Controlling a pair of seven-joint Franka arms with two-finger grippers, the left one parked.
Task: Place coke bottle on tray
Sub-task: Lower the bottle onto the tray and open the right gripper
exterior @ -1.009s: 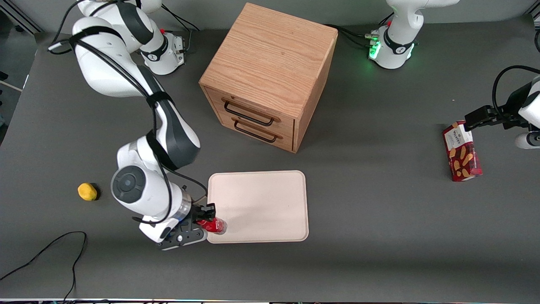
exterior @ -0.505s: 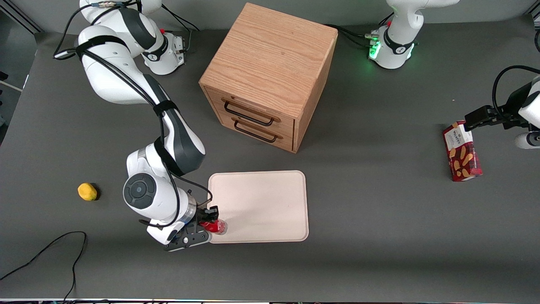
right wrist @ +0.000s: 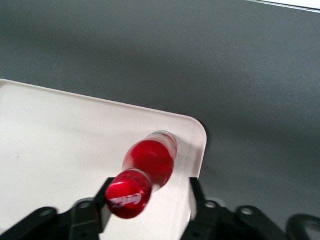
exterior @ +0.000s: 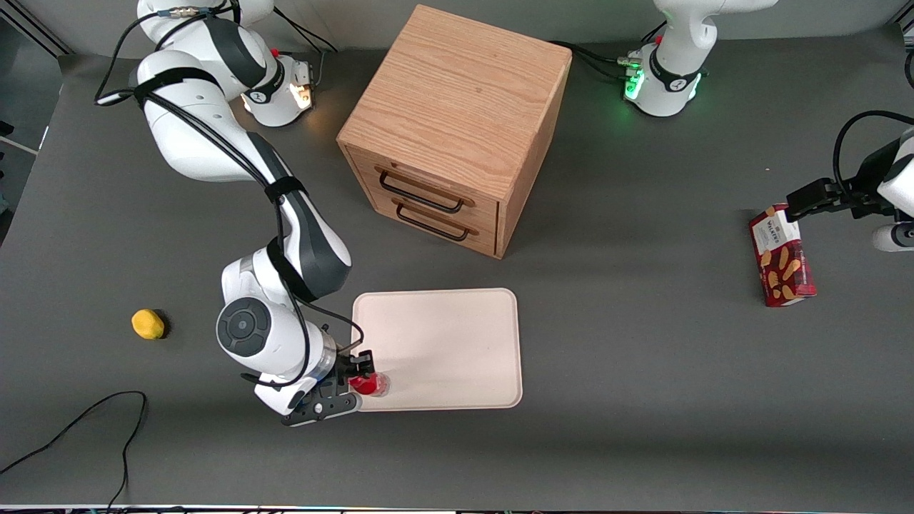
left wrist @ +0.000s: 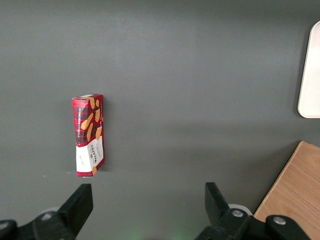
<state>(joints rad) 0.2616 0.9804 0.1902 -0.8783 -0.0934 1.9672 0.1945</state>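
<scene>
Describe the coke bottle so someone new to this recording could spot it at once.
Start at the cream tray in front of the wooden drawer cabinet. At the tray corner nearest the working arm and the camera, the end effector is beside a tiny red bottle. Its red cap and clear base separate it from the red biscuit box.

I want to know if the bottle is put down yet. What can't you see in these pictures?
- Whether the bottle touches the tray: its base is hidden by its own body, wrist view.
- Gripper fingertips: hidden by the bottle, front view.
- Cabinet drawer contents: drawers closed.
</scene>
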